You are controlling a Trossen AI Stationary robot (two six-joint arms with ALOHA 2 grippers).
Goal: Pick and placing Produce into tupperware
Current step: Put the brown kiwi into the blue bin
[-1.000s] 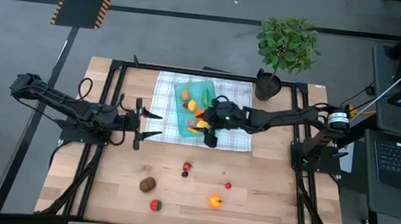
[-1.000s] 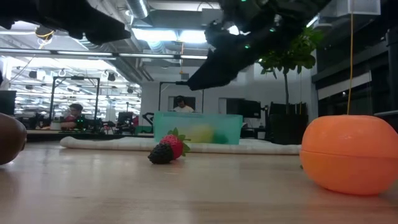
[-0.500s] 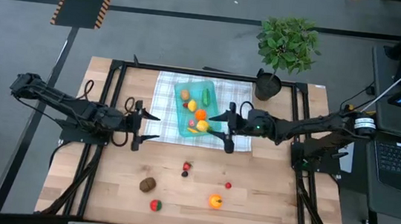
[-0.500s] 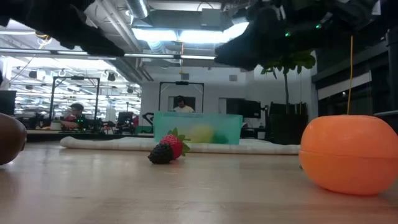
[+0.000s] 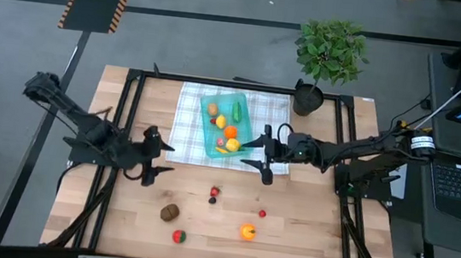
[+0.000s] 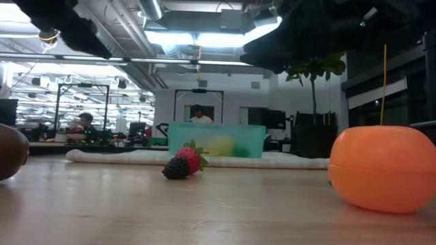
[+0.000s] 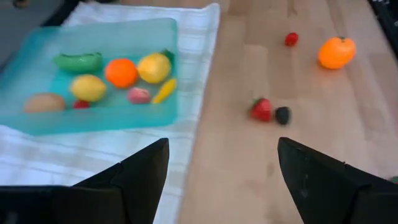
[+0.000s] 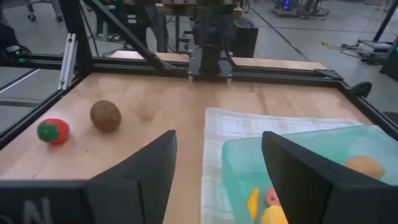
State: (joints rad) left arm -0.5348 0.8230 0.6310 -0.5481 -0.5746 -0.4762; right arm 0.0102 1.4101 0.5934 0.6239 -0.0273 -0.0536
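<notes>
Both grippers, left (image 5: 157, 158) and right (image 5: 260, 156), gape empty. The translucent teal tupperware (image 5: 212, 142) holds glossy rounded produce (image 5: 230, 132); a bumpy strawberry (image 5: 215, 192) lies toward six o'clock.

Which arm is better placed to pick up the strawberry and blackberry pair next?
Left, probably. Its open claw faces the strawberry and blackberry. The right claw hangs beside the tupperware, open, facing it.

One tupperware (image 5: 223, 125), one cloth (image 5: 186, 123), one plant (image 5: 331, 49), two arms.
</notes>
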